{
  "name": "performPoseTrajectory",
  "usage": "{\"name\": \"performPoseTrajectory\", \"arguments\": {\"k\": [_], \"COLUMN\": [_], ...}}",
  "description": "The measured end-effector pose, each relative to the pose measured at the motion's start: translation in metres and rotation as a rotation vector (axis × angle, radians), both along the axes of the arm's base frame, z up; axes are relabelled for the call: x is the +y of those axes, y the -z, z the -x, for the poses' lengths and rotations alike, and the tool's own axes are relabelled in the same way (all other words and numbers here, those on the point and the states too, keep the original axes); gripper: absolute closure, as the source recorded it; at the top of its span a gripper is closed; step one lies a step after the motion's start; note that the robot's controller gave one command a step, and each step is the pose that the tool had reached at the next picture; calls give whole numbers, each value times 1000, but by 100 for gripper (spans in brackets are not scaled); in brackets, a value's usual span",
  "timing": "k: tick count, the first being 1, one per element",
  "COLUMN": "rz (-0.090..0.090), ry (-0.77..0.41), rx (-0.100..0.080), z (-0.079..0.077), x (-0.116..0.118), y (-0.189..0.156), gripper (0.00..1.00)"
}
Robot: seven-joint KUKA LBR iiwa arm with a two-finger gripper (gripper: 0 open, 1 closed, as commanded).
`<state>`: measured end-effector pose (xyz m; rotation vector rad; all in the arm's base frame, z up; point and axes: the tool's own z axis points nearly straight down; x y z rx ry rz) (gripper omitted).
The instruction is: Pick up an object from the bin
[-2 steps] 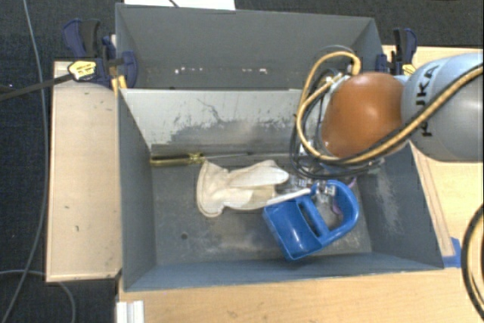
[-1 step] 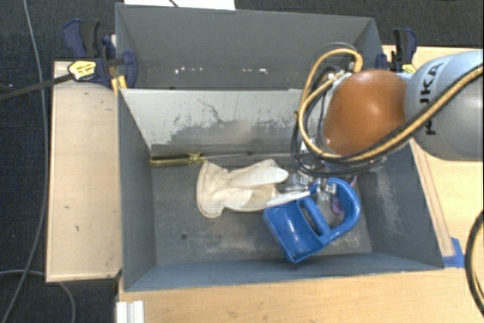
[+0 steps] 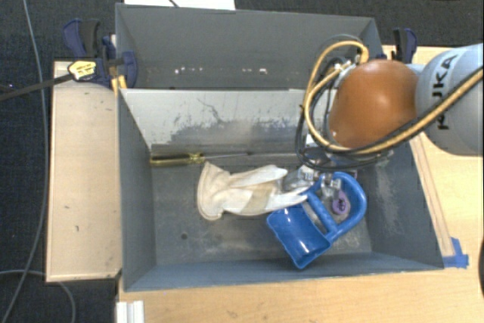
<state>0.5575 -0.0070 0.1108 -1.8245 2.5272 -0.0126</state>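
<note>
Mug [image 3: 301,237], blue, lies tipped at the bin's [image 3: 189,242] front right, not yet lifted. The tool [image 3: 324,189] is low at its handle; whether spread or pinching, I cannot tell.

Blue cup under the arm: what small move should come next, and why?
Probably lower a little: the pincer sits over the handle of the blue cup, and the white cloth lies close beside it, so sliding sideways might snag it.

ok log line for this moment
end effector: over blue mug, handle side, front right | beside: white cloth | back wall: thin tool
</note>
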Motion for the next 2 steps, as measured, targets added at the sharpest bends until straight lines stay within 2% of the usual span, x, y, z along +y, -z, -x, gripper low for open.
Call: {"name": "performPoseTrajectory", "arguments": {"k": [1, 2], "rz": [0, -1], "ry": [2, 6], "rx": [-7, -8], "z": [-2, -2], "x": [0, 0], "y": [-28, -35], "gripper": [100, 100]}}
